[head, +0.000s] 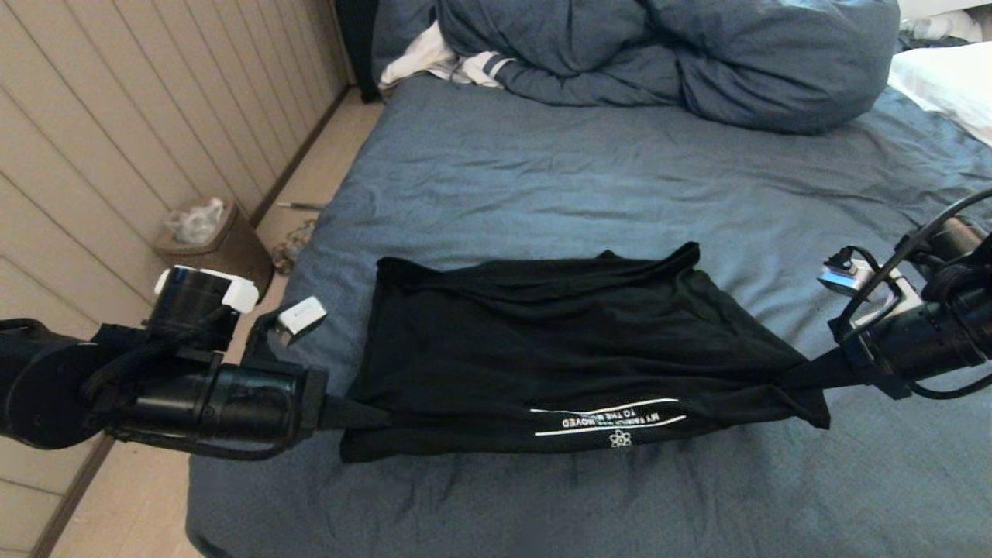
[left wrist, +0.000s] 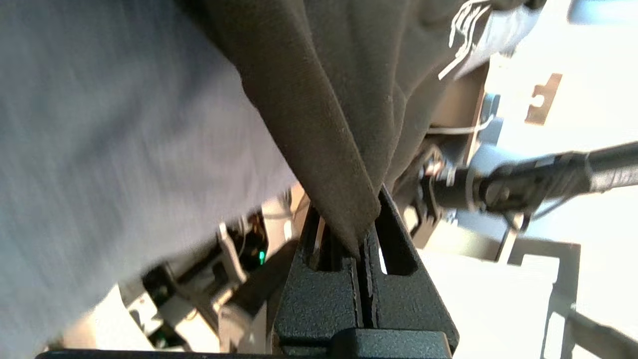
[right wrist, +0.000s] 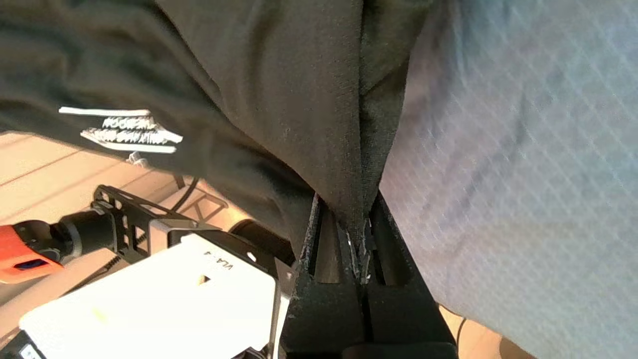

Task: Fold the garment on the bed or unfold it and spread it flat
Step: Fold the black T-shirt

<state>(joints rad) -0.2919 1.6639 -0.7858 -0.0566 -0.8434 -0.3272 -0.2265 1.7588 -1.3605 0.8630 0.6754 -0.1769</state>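
Across the near half of the bed (head: 542, 178) you have the shirt (head: 558, 341) stretched out black side up, its far edge rumpled into a few folds and its near edge showing a strip of white lettering (head: 608, 418) that reads upside down to you. Your left claw (head: 353, 412) comes in level from the bed's left edge and is clamped on the shirt's near left corner; the left wrist view shows the cloth (left wrist: 319, 124) pinched to a point between the two black fingers (left wrist: 398, 239). Your right claw (head: 806, 377) reaches in from the right and is closed the same way on the near right corner, with the fabric (right wrist: 299, 99) gathered into a tight wedge between its fingers (right wrist: 319, 244). Between the two grips the near hem runs nearly taut. Beyond the shirt the sheet lies bare and wrinkled, and a blue duvet (head: 666, 54) is heaped at the far end, with a white pillow (head: 949, 81) at the far right. A small bin (head: 213, 244) stands on the floor to the left of the bed.
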